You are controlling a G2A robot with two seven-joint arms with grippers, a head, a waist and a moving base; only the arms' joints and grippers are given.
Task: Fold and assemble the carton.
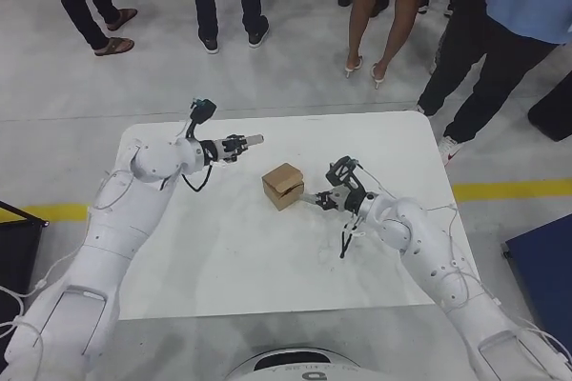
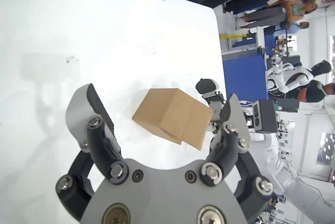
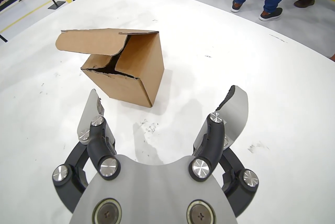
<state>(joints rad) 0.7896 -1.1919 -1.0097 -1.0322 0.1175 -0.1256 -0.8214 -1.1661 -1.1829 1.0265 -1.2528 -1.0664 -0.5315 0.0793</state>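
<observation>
We judge the carton [image 1: 283, 185], mid-frame, seemingly untucked at its lid. The left gripper [image 2: 161, 94] and right gripper [image 3: 164, 92] gape wide, empty. Next we'd press it shut.

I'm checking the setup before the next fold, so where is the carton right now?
In the top view the carton stands near the middle of the table, between the two grippers, nearer the right gripper than the left gripper.

Bright, even indoor light from overhead. The white table [image 2: 78, 26] around the carton [image 2: 170, 115] glares almost blank. The carton throws only a faint, soft shadow at its base (clearest in the right wrist view). There the table edge beyond the carton bows, a wide-lens bend.
</observation>
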